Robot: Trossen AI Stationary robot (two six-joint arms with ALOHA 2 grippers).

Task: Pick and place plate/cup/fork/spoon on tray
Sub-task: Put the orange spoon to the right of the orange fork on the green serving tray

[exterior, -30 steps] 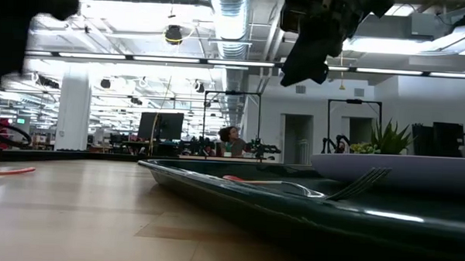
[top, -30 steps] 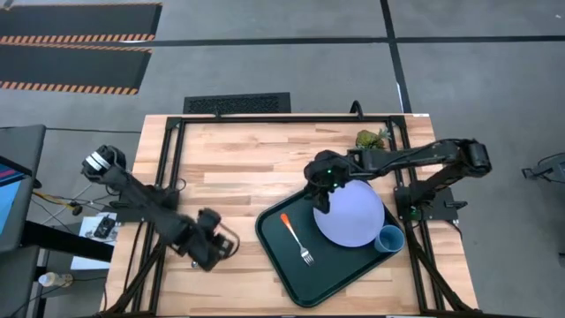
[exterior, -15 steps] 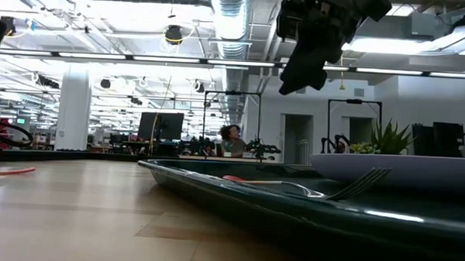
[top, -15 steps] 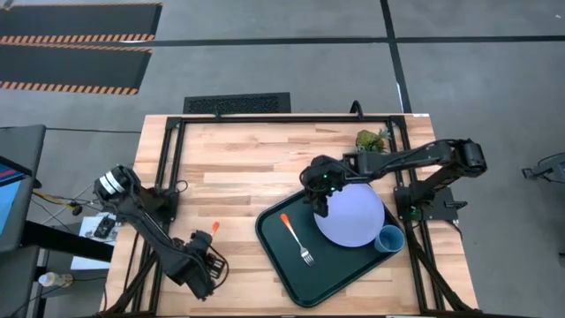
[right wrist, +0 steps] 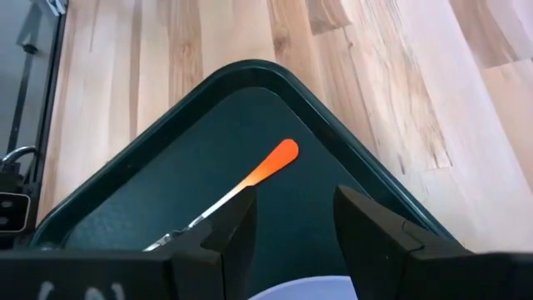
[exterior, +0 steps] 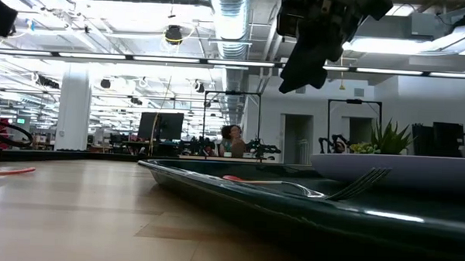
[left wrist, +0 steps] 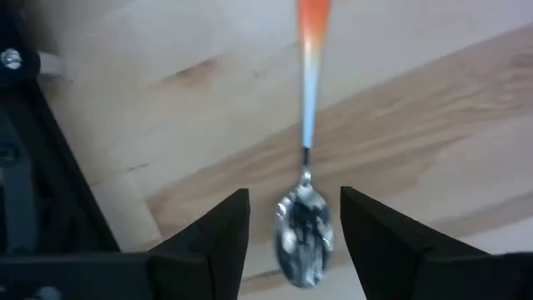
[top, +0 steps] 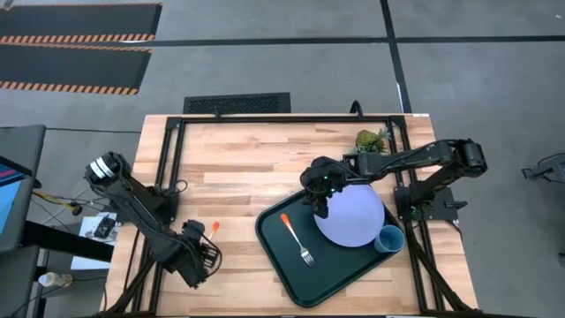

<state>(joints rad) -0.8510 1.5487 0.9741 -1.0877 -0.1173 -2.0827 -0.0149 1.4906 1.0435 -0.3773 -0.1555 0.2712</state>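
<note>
The spoon (left wrist: 306, 225) lies flat on the bare wood at the table's near left, orange handle (top: 214, 228) toward the far side. My left gripper (top: 196, 256) is open; its fingers stand on either side of the spoon's silver bowl, and I see no touch. The dark tray (top: 281, 269) lies at the near right. It holds the pale plate (top: 351, 215), the blue cup (top: 389, 238) and the orange-handled fork (top: 296, 238). My right gripper (top: 320, 196) hovers open and empty over the tray's far corner, at the plate's edge.
A small green plant (top: 372, 139) stands at the table's far right corner. Black frame rails (top: 172, 168) run along the table's left, far and right sides. Bare wood lies between the spoon and the tray and across the far half of the table.
My left gripper has moved toward the table's near edge and a little left. The spoon's orange handle, hidden under the gripper before, now shows beyond it. The spoon has stayed on the wood.
</note>
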